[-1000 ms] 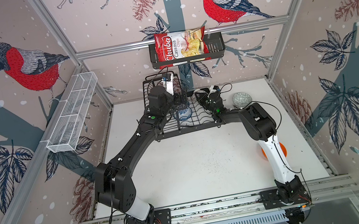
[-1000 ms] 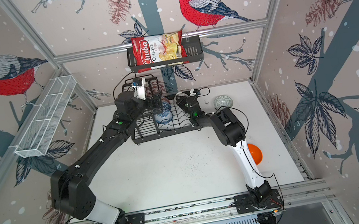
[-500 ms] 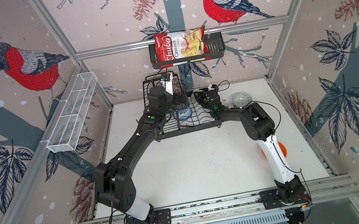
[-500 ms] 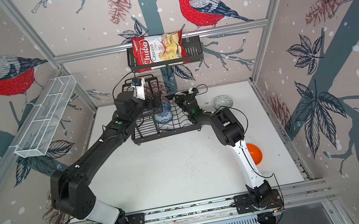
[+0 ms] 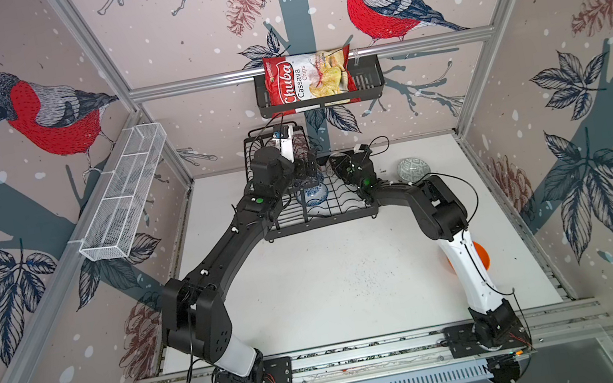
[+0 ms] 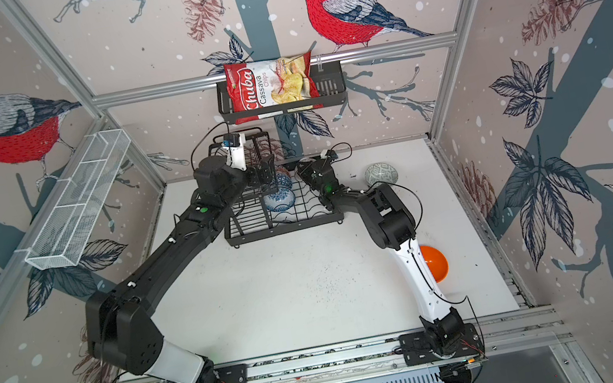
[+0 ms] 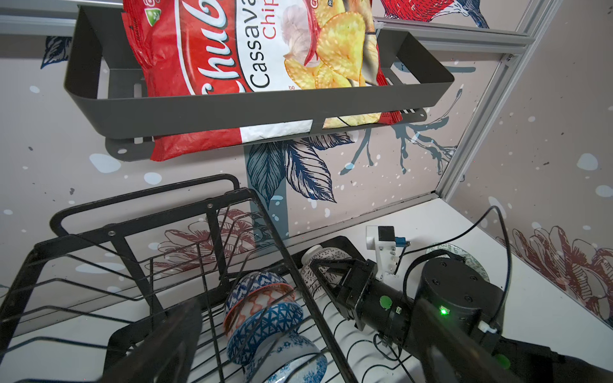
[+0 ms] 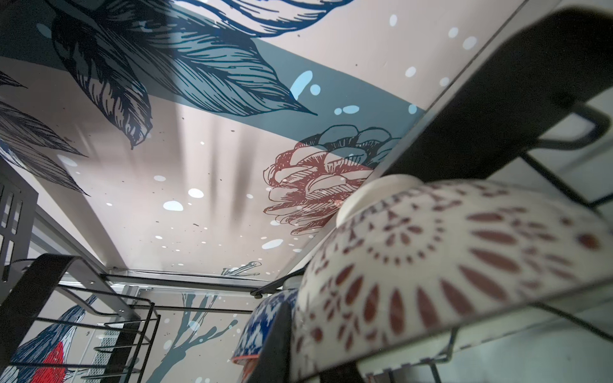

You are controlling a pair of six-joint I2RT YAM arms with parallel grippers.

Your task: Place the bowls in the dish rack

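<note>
The right claw (image 7: 316, 268), jaws close together, sits at the rim of the white patterned bowl (image 7: 331, 254), which is tipped on edge at the back of the dish rack (image 5: 320, 222). Whether it grips cannot be told, and a careless release might roll the bowl off the wires or knock the three bowls (image 7: 265, 323) leaning beside it. The left claw (image 5: 307, 167) hangs wide open and empty over the rack, too high to bump them, while a grey-green bowl (image 5: 413, 168) and an orange bowl (image 6: 435, 263) wait on the table (image 5: 334, 289) outside the rack.

Orange bowl (image 5: 483, 257) half behind R arm (image 5: 441, 212).
</note>
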